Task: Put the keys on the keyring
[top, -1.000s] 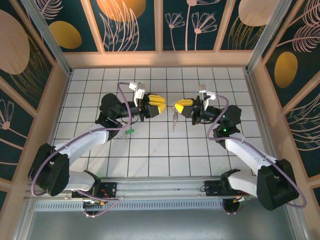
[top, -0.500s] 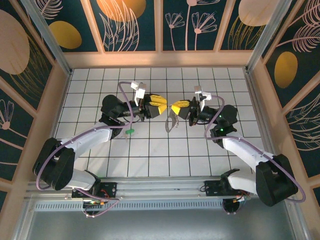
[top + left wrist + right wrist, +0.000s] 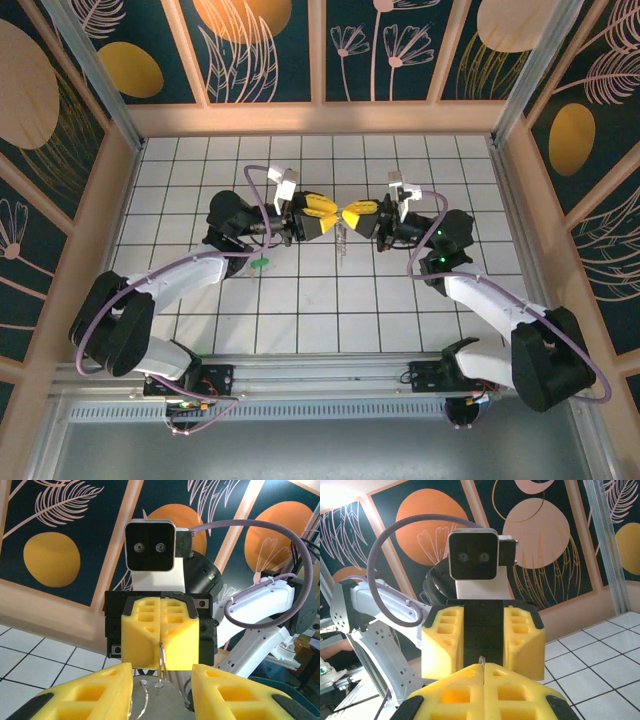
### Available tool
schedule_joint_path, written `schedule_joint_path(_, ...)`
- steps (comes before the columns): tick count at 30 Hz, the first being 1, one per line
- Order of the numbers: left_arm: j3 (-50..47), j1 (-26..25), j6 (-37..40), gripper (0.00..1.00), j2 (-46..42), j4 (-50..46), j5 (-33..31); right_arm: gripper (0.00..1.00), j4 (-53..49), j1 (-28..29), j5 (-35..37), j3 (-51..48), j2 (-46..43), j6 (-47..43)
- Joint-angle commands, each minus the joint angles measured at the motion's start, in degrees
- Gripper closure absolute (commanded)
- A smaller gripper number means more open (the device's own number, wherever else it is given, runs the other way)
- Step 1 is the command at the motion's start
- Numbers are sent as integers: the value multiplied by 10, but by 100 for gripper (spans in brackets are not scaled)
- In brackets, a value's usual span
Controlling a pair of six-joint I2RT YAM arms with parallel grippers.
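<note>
Keyring [image 3: 343, 237] is being held aloft, clamped in the right gripper [image 3: 349, 216], seemingly presented to the left gripper [image 3: 332, 218], jaws apart, for threading.

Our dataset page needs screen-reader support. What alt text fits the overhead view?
Two arms meet tip to tip over a white tiled table: the right claw, shut, dangles the keyring before the open left claw. A green-headed key lies on the tiles beside the left arm.

A green-headed key [image 3: 260, 263] lies on the white tiled table [image 3: 300, 310], left of centre.
</note>
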Motion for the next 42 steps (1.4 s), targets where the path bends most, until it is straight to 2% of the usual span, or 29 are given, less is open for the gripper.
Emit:
schedule_joint_path(1,16,-5,3,64,7,16,10,100,34,7,3,19,2,-2)
schedule_joint_path(6,24,-10,3,65,13,16,13,100,31,9,4,20,5,-5)
schedule_joint_path(10,26,-12,5,70,14,16,13,100,27,8,3,20,5,-8)
schedule_joint_path(13,26,-13,5,80,14,17,12,100,18,8,3,19,4,-13)
schedule_joint_path(16,27,-13,9,97,13,13,11,100,2,8,0,19,2,-22)
schedule_joint_path(17,29,-12,15,100,12,5,11,100,-13,7,-1,21,-1,-30)
schedule_joint_path(18,30,-12,21,100,11,-6,11,96,-30,5,2,21,-5,-39)
schedule_joint_path(20,37,-12,49,100,6,-46,11,77,-58,-4,7,19,-18,-53)
schedule_joint_path(21,41,-12,65,100,3,-69,11,72,-70,-9,6,18,-25,-58)
schedule_joint_path(23,55,-12,107,100,-5,-129,11,63,-115,-23,6,17,-47,-81)
schedule_joint_path(25,69,-13,151,100,-13,-189,12,58,-174,-32,6,18,-66,-114)
schedule_joint_path(28,99,-13,222,100,-20,-291,11,55,-294,-36,4,38,-86,-186)
schedule_joint_path(31,129,-12,292,100,-21,-385,7,53,-372,-37,2,51,-94,-235)
schedule_joint_path(37,175,-12,388,100,-12,-520,2,51,-429,-39,-3,57,-95,-272)
schedule_joint_path(42,197,-12,438,100,-6,-583,5,52,-451,-41,-5,64,-93,-291)
